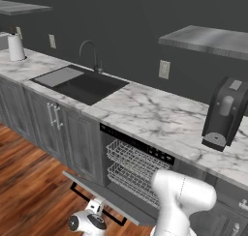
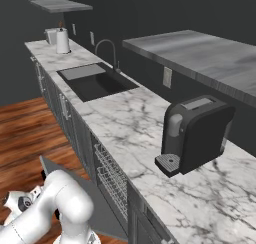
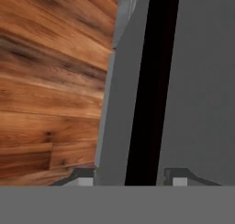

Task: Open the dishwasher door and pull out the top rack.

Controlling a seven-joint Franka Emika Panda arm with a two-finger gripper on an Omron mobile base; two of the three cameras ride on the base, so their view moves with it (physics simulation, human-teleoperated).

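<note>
The dishwasher door (image 1: 114, 197) lies folded down almost flat in front of the open machine. Its grey panel (image 3: 202, 81) and long black bar handle (image 3: 148, 81) run up the hand view. My gripper (image 3: 132, 179) straddles that handle, one fingertip on each side with small gaps, so the jaws stand open around the bar. From the left base view the gripper (image 1: 96, 206) sits under the door's front edge at the handle (image 1: 79, 191). The top rack (image 1: 138, 157), a white wire basket, sits inside the cavity under the control strip. It also shows edge-on as the top rack (image 2: 109, 170).
A second wire rack (image 1: 130, 182) sits below the top one. Grey cabinet doors (image 1: 53, 124) flank the machine on the left. On the marble counter (image 1: 155, 114) are a sink (image 1: 85, 85) and a black coffee machine (image 1: 225, 114). Wooden floor (image 3: 55, 81) lies under the door.
</note>
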